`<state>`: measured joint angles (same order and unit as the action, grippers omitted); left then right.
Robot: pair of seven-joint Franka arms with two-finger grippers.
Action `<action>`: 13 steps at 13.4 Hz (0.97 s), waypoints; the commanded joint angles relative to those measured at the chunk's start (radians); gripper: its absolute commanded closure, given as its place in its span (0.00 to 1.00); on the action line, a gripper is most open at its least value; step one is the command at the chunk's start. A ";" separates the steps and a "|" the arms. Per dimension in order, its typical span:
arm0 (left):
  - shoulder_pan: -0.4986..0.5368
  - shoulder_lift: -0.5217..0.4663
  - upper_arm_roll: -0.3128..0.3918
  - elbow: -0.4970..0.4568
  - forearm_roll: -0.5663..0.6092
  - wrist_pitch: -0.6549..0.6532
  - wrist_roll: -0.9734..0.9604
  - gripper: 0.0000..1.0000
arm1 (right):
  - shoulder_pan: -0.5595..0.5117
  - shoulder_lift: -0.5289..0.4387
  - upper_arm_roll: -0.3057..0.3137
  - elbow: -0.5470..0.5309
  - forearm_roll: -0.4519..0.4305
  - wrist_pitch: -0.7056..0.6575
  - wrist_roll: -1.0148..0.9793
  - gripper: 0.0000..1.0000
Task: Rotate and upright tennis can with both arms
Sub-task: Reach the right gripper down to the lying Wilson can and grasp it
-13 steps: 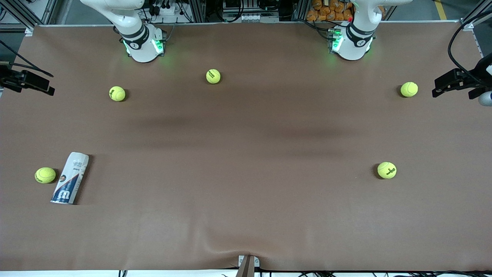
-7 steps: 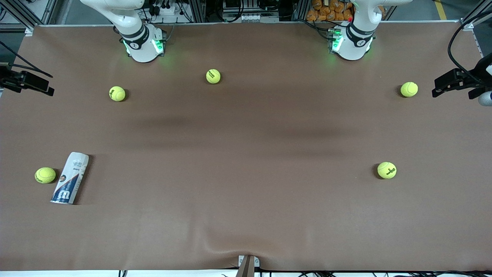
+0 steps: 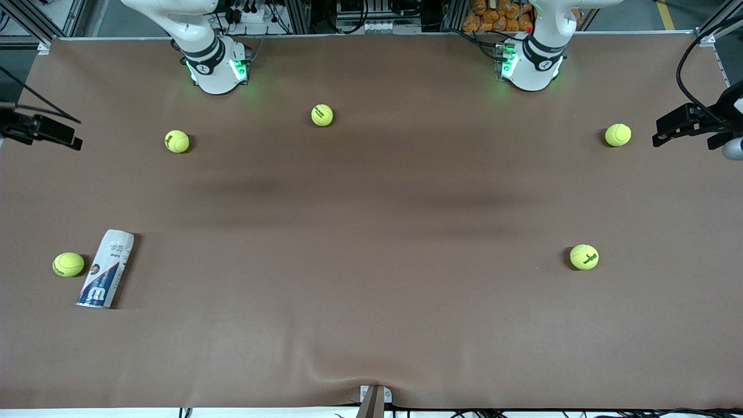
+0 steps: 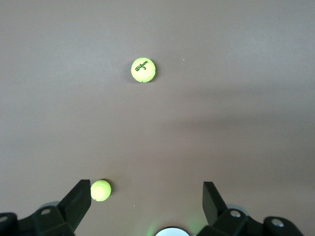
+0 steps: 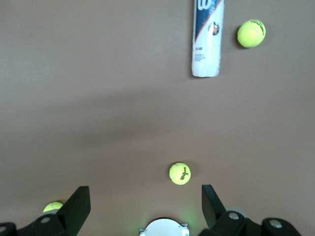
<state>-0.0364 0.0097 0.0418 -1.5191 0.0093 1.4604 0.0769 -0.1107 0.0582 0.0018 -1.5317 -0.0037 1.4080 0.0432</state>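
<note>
1. The tennis can [image 3: 105, 269] lies on its side on the brown table [image 3: 371, 302] at the right arm's end, navy band nearest the front camera; no gripper touches it.
2. A tennis ball [image 3: 68, 264] rests just beside the can, closer to the table's edge.
3. Two more balls [image 3: 176, 141] [image 3: 322, 115] sit near the right arm's base [image 3: 216, 68].
4. The right gripper [image 5: 145, 206] hangs high over the table, fingers spread wide, empty.
5. Toward the left arm's end lie two balls [image 3: 584, 256] [image 3: 617, 134], well apart.
6. The left gripper [image 4: 146, 199] waits high above them, fingers wide apart, empty.
</note>
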 commanded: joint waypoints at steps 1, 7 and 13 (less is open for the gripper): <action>0.004 0.003 -0.008 0.016 0.011 -0.015 -0.008 0.00 | -0.056 0.159 0.014 0.027 -0.053 0.063 -0.029 0.00; 0.006 0.004 -0.008 0.013 0.011 -0.015 -0.003 0.00 | -0.162 0.406 0.014 0.048 -0.075 0.337 -0.131 0.00; 0.007 0.004 -0.008 0.011 0.011 -0.015 -0.003 0.00 | -0.165 0.546 0.014 0.045 -0.072 0.594 -0.131 0.00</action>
<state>-0.0363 0.0103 0.0414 -1.5200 0.0093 1.4594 0.0769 -0.2681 0.5596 0.0071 -1.5178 -0.0579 1.9832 -0.0845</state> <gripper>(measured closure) 0.000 0.000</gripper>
